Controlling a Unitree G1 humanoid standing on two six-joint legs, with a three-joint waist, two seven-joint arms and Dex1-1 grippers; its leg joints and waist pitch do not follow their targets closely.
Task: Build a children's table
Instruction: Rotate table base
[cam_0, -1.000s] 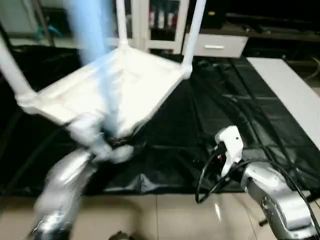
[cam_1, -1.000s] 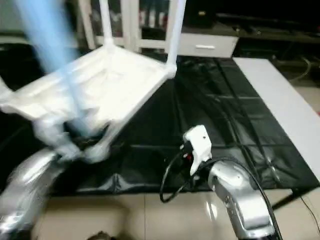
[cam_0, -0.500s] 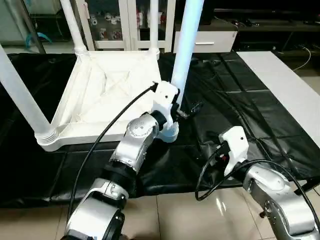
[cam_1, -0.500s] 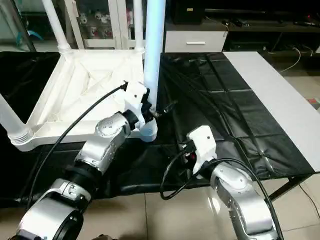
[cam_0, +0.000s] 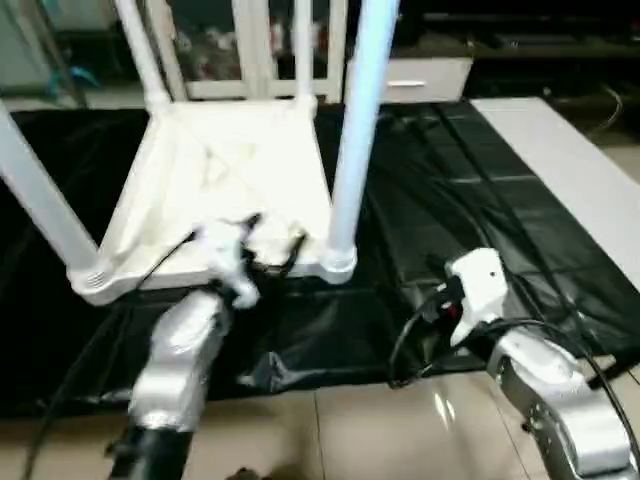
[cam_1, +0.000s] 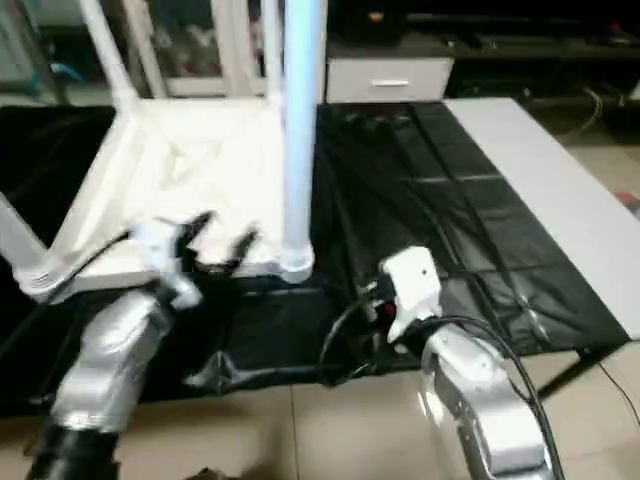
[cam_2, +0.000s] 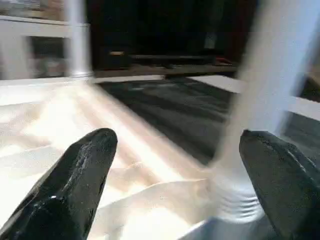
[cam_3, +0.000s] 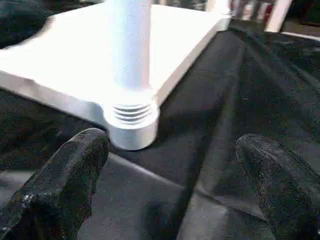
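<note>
Even indoor light, with both head views softly smeared by motion blur. The white tabletop (cam_0: 230, 175) glows nearly overexposed against the black bench cover (cam_0: 470, 200). The tile floor (cam_0: 350, 430) shows pale glare. In the left wrist view, the near leg (cam_2: 270, 85) blurs heavily.

Upper frame, we note a white glass-door cabinet (cam_0: 260, 50) and a white drawer unit (cam_0: 425, 75). Black cover (cam_0: 480, 200) mid-frame; beige glossy floor tiles (cam_0: 350, 440) along the bottom.

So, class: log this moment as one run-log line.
tabletop: upside down on black cover | legs seen: four, upright | left gripper: open, empty | right gripper: open, empty
</note>
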